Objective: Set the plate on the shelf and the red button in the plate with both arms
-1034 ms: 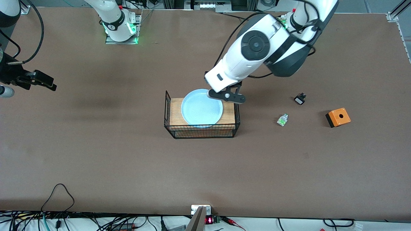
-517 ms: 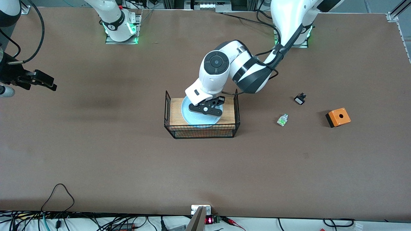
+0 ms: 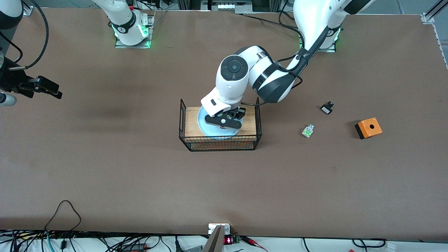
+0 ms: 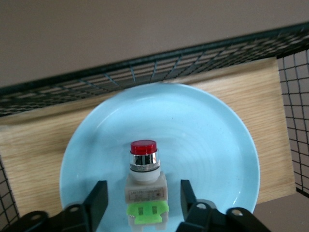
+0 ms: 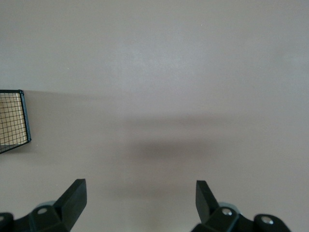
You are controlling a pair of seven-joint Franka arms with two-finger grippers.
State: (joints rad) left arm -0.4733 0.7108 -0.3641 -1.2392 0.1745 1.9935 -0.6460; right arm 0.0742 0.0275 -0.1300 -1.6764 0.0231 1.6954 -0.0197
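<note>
Lying on blue plate, red button [image 4: 144, 180] between left tool's [image 4: 142, 205] spread fingers, right tool [image 5: 140, 200] spread.

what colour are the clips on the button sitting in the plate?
Bright green, under a white body and red cap. Clearest in the left wrist view: red button on the plate.

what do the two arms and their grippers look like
Both arms are glossy white with dark grey joint bands and round grey joint caps; black cables run along them, and the bases glow green. The left gripper is black with short flat fingers; the right gripper has the same black wedge-shaped fingers.
</note>
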